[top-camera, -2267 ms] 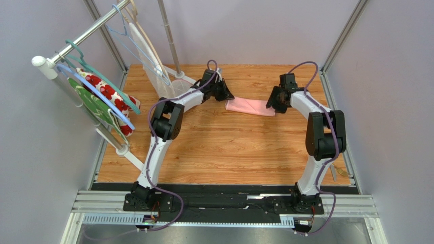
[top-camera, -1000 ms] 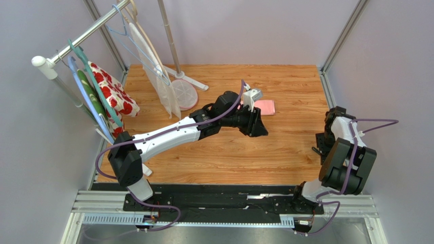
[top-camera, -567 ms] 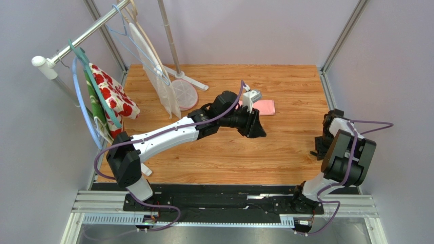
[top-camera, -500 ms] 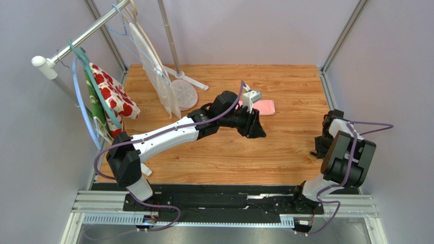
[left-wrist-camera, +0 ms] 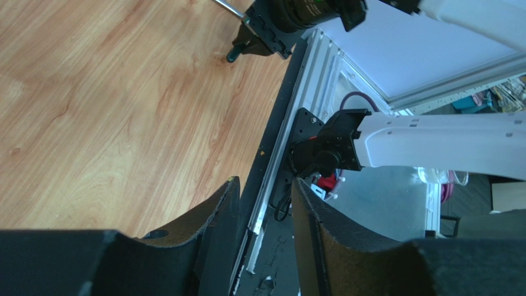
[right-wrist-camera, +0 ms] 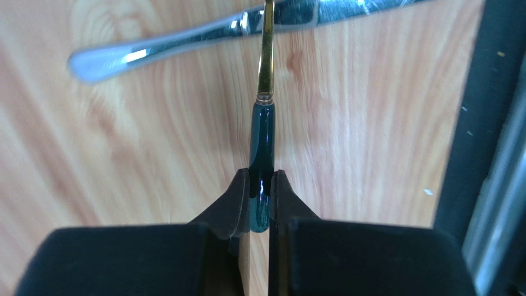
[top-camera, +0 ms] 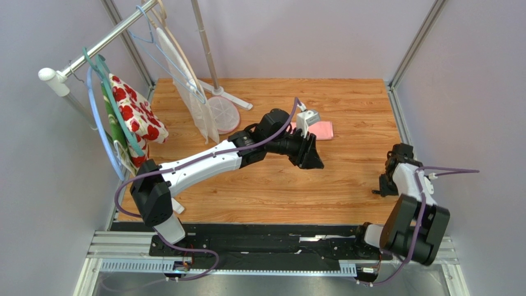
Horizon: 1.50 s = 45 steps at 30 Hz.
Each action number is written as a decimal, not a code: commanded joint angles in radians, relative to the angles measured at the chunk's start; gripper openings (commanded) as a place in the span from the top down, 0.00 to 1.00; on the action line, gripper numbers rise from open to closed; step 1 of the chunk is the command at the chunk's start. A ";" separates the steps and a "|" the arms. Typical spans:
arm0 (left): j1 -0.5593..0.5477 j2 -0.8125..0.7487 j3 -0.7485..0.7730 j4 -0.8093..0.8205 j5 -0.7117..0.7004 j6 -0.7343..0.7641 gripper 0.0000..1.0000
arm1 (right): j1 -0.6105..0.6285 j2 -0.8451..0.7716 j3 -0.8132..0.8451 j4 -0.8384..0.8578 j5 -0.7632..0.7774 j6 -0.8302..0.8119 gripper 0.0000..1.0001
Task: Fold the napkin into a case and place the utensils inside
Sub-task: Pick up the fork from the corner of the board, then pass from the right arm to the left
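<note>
The bench [top-camera: 259,185] is a light wood-grain top with long planks running left to right, bare over most of its near half. Pale grey walls [top-camera: 308,37] close it in on three sides, with slanted aluminium posts [top-camera: 415,43] at the far corners. Along the near edge runs a black strip and a metal rail [top-camera: 271,246] that carries both arm bases.

At the left, a rack bar [top-camera: 99,46] holds hangers [top-camera: 92,117], a white cloth with red flowers [top-camera: 139,117] and a green cloth [top-camera: 111,120]. A pole [top-camera: 204,43] rises from a round white foot [top-camera: 223,116] on the far left of the wood.

The napkin [top-camera: 322,130] lies folded into a small pink rectangle on the far half of the bench, right of centre, its left end hidden behind the left arm. The left tool [top-camera: 313,161] sits just on the near side of it; in its wrist view, the left tool [left-wrist-camera: 265,203] has its jaws apart, with nothing between them.

The right tool [top-camera: 378,192] is low at the bench's right edge, well apart from the napkin. In its wrist view, the right tool [right-wrist-camera: 260,185] is clamped on the end of a dark-handled utensil [right-wrist-camera: 262,142] whose gold shaft crosses a silver utensil [right-wrist-camera: 185,40] lying flat on the wood. The gold shaft is on top where they cross.
</note>
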 commanded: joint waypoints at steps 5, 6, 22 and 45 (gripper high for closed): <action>0.065 0.027 -0.024 0.142 0.109 -0.072 0.43 | 0.184 -0.336 0.105 -0.060 0.045 -0.191 1.00; 0.088 0.031 -0.033 0.188 0.137 -0.114 0.43 | 0.205 -0.355 0.117 -0.032 0.022 -0.280 1.00; 0.359 0.125 -0.134 0.602 0.332 -0.457 0.43 | 0.673 -0.325 0.075 0.673 -0.725 -0.721 1.00; 0.389 0.182 -0.251 0.806 0.415 -0.573 1.00 | 0.874 -0.260 0.137 0.532 -0.592 -0.767 0.37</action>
